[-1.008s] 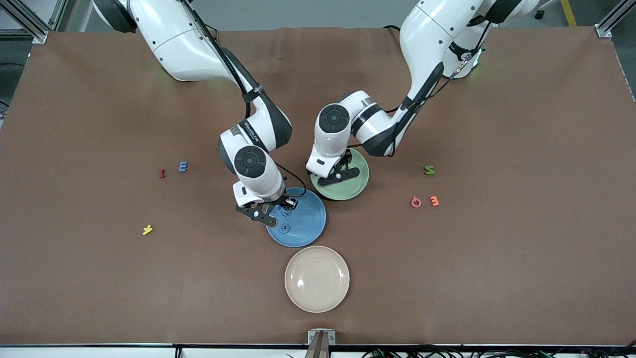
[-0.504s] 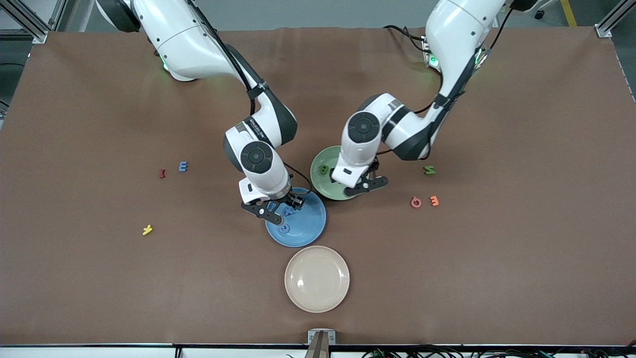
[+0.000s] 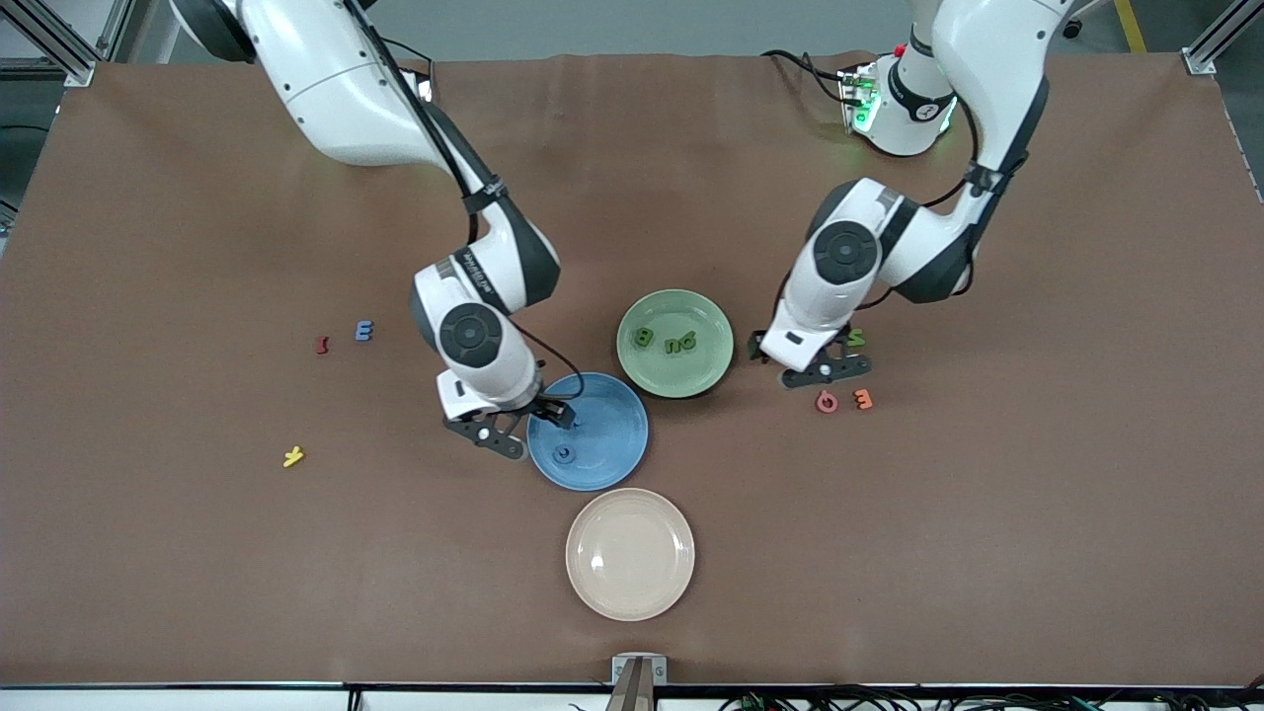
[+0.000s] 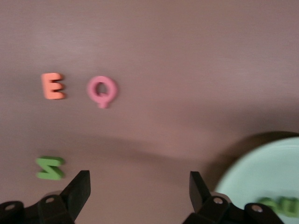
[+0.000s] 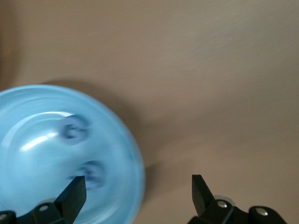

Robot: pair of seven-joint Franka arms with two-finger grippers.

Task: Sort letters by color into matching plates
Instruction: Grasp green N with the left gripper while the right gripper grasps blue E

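Observation:
The blue plate (image 3: pixel 602 434) holds two blue letters (image 5: pixel 72 130), one of them (image 3: pixel 564 453) near its rim. My right gripper (image 3: pixel 528 432) hovers open over that plate's edge toward the right arm's end, with nothing between its fingers. The green plate (image 3: pixel 675 370) carries green letters (image 3: pixel 643 338). One more green letter (image 4: pixel 50 168) lies on the table, partly under my left gripper (image 3: pixel 810 360), which hangs open and empty between that letter and the green plate. A blue letter (image 3: pixel 364 330) rests toward the right arm's end of the table.
A cream plate (image 3: pixel 630 553) sits nearer the front camera than the blue plate. A pink letter (image 3: pixel 827 401) and an orange letter (image 3: pixel 863 399) lie just by the left gripper. A red letter (image 3: pixel 321 345) and a yellow letter (image 3: pixel 293 456) lie toward the right arm's end.
The right gripper opened over the blue plate, left a blue letter there and slid toward the plate's edge. The left arm swung off the green plate to the loose green letter.

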